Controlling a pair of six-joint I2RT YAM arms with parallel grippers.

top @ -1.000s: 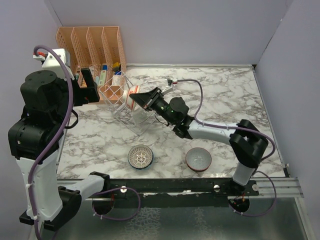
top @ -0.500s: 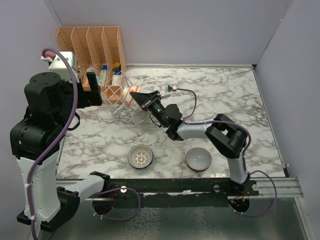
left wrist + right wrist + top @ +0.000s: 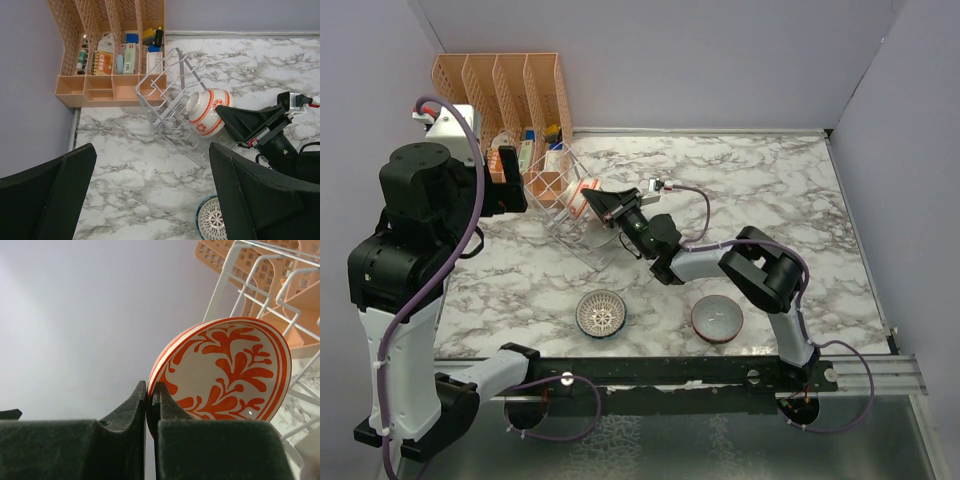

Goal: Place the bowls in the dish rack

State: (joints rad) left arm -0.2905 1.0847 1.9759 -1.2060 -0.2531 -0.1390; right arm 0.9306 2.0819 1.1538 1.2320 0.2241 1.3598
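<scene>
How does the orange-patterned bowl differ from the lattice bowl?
Pose: the orange-patterned bowl is tipped on edge at the dish rack; the lattice bowl sits upright on the table. State: the right gripper pinches the orange-patterned bowl's rim; the lattice bowl is free. Both are small, round, white-based.

The slotted organizer (image 3: 500, 90) stands at the rear left corner of the surface (image 3: 770, 190), with the dish rack (image 3: 560, 210) tipped just in front of it. A bowl on its side (image 3: 582, 197) sits among the wires at the rack's right edge (how far inside cannot be told), with the right gripper (image 3: 593, 198) on its rim from the right. Well apart, near the front edge, rest the left bowl (image 3: 601, 313) and the right bowl (image 3: 717, 318).
</scene>
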